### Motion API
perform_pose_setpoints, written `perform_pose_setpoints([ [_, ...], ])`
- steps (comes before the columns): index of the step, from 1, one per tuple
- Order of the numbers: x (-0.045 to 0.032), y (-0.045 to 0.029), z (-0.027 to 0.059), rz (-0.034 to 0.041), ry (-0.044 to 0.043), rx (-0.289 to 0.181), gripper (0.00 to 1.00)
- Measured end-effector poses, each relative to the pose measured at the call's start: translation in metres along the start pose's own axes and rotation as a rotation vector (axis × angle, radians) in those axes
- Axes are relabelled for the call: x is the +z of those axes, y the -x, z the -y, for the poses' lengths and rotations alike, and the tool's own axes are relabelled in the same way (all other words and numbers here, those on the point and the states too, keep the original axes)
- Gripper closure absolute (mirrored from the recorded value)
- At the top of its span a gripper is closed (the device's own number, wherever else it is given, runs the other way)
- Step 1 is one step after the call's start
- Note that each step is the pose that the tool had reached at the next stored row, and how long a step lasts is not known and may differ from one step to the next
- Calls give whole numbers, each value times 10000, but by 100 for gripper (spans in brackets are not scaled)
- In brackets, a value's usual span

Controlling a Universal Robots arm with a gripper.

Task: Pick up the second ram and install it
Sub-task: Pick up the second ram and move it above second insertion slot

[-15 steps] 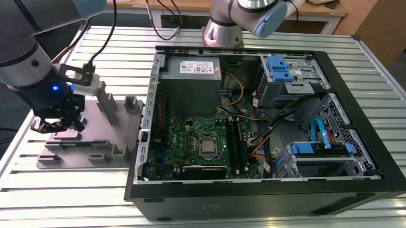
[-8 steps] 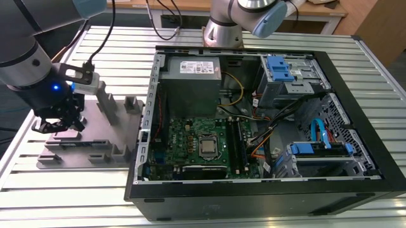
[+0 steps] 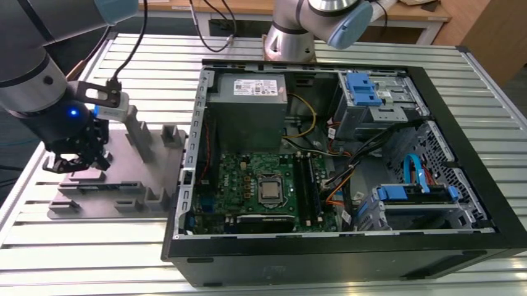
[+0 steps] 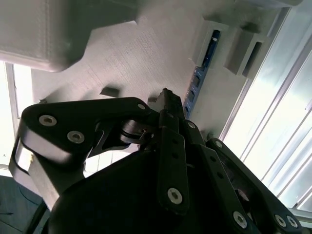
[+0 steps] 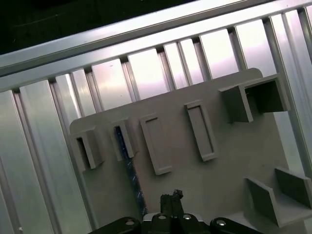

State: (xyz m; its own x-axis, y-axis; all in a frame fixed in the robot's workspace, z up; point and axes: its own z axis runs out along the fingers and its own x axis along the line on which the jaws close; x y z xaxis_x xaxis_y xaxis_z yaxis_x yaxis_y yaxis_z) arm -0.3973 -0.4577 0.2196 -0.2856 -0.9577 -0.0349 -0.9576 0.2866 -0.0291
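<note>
just beside my fingers (image 5: 170,197), pressed together and empty, the second ram (image 5: 130,170) lies in its grey tray (image 5: 229,156) slot; pickup and install both remain.

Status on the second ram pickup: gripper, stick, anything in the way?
Gripper shut, empty, over the grey tray. Ram stick lying in the tray beside it, not gripped. Nothing seen between them.

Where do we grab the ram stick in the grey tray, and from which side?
Take the second ram by its upper long edge near mid-length, jaws across the two flat faces, coming straight down from above. It stands on edge in the fixture tray, one end tucked in a slot block, so probably only that top edge is free.
</note>
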Motion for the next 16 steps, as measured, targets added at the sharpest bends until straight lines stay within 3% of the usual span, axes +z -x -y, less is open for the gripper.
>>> perform_pose_setpoints([
  [16, 0, 0, 0, 32, 38, -1084, 93],
])
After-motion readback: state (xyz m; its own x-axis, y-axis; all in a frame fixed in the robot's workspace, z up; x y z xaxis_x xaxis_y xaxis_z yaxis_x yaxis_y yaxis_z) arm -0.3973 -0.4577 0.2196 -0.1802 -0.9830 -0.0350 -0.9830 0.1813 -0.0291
